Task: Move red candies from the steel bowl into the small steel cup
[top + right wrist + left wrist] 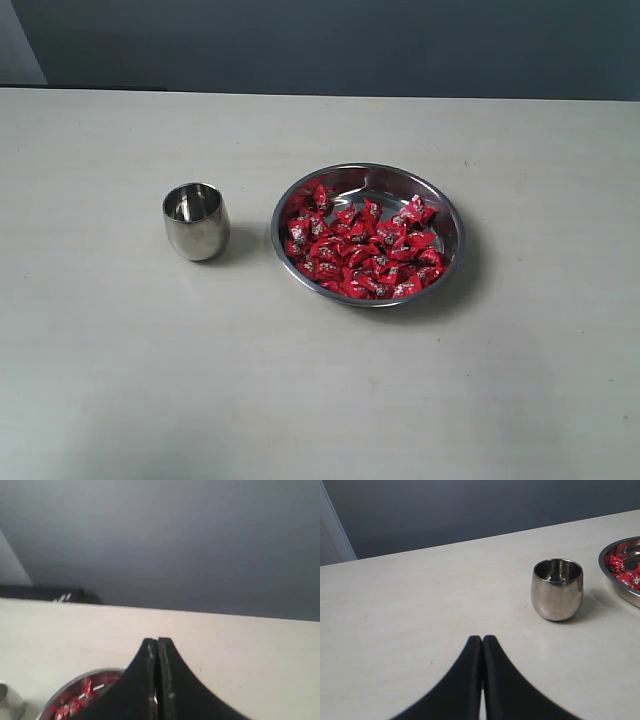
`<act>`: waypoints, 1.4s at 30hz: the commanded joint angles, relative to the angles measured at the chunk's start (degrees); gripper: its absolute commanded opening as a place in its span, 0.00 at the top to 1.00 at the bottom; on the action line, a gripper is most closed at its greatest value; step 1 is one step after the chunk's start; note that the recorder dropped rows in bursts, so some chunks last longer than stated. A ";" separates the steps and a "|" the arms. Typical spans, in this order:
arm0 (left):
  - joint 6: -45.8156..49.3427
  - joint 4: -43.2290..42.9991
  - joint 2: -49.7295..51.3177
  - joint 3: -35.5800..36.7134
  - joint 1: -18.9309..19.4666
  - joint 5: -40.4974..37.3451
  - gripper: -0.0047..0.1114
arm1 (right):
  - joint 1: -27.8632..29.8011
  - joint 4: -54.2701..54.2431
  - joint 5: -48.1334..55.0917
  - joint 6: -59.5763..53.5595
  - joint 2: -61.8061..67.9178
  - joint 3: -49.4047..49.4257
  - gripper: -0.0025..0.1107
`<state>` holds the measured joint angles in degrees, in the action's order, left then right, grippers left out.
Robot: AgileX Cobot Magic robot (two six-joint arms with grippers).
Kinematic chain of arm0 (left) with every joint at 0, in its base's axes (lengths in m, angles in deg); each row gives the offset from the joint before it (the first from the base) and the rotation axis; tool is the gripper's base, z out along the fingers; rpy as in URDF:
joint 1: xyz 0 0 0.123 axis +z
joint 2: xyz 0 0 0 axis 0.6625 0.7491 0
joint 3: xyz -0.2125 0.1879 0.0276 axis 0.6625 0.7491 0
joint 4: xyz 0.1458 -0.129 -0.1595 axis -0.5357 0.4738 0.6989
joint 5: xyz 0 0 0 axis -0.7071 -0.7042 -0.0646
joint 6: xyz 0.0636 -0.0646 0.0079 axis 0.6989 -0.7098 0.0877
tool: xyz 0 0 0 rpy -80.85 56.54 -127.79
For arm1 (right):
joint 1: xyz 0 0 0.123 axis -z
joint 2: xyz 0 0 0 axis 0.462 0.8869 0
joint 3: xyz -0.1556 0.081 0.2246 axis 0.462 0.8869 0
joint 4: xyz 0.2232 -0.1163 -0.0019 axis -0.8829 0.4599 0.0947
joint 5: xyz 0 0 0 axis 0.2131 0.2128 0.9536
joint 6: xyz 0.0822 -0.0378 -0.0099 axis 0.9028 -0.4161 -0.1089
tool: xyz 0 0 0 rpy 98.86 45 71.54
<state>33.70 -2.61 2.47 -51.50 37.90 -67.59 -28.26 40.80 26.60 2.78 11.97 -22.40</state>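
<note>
Small steel cup (196, 221) upright, mouth up, at 9 o'clock of steel bowl (386, 183). Red candies (360, 250) heaped in bowl, no common axis. Left tool (482, 640) and right tool (157, 642) both pinched closed, empty.

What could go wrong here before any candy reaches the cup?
1. The candies lie heaped and touching in the bowl, so a pinch may lift several or slip off the shiny wrappers.
2. The cup is narrow and round-bodied, so a nudge could tip it, or a drop could miss.
</note>
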 commanded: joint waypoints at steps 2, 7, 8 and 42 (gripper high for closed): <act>-0.32 0.02 -0.25 -0.06 -0.60 0.41 0.96 | -5.83 4.32 12.89 -3.26 31.55 -18.96 0.98; -0.32 0.02 -0.25 -0.06 -0.60 0.41 0.96 | -12.24 6.55 22.93 -8.50 54.30 -27.61 0.65; -0.32 0.02 -0.25 -0.06 -0.60 0.41 0.96 | -13.16 6.55 23.95 -8.50 56.84 -28.45 0.58; -0.32 0.02 -0.25 -0.06 -0.60 0.41 0.96 | -18.75 8.52 9.72 -8.11 70.69 -32.65 0.57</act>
<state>33.70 -2.61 2.47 -51.50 37.90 -67.59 -47.04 48.87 36.87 -5.25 82.08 -54.73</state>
